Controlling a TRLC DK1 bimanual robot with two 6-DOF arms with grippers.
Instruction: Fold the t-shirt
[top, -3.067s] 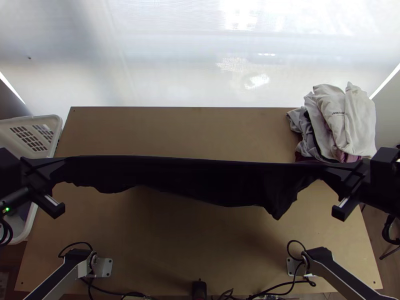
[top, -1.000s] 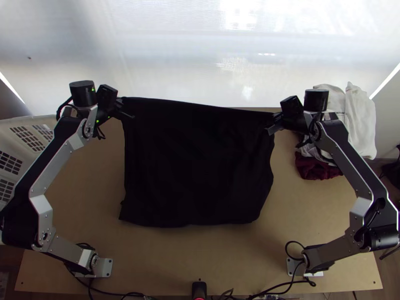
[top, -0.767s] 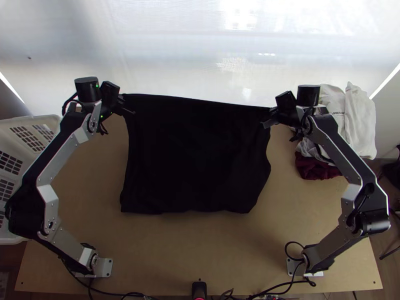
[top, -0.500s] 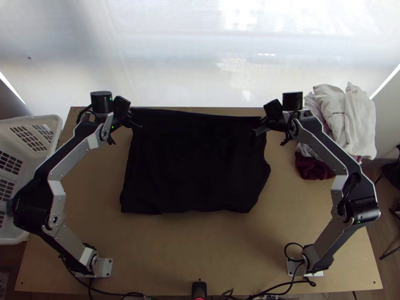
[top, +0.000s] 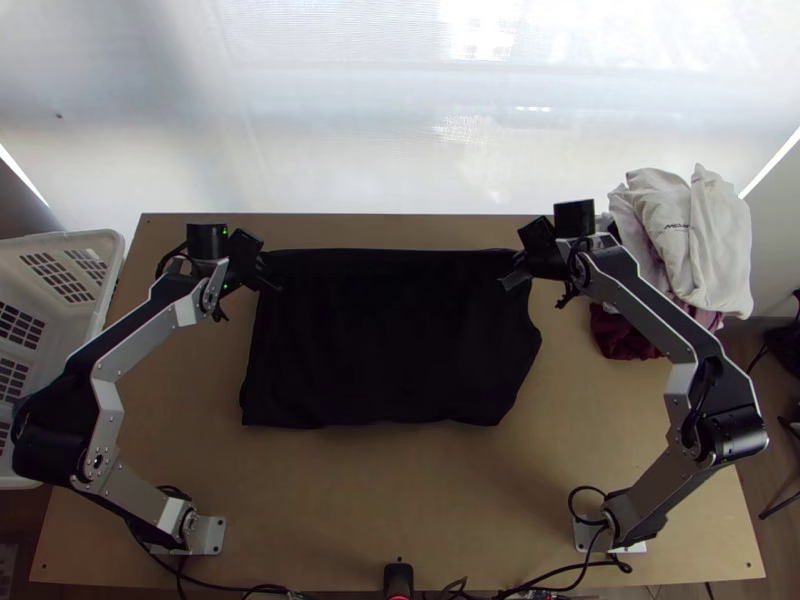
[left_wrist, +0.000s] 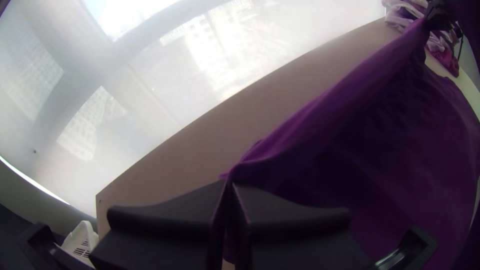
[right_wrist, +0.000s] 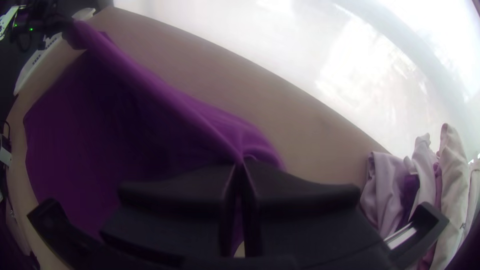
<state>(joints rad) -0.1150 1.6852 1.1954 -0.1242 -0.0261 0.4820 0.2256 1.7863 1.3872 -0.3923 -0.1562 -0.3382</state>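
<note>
Judging by its lie, the dark t-shirt (top: 390, 345) is spread mid-table, its far corners pinched by the left gripper (top: 270, 278) and right gripper (top: 517, 272), with laying down, release and the compact folding left to do.

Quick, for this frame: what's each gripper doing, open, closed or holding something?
Left gripper: closed on the dark t-shirt, at its far left corner.
Right gripper: closed on the same t-shirt, at its far right corner.
</note>
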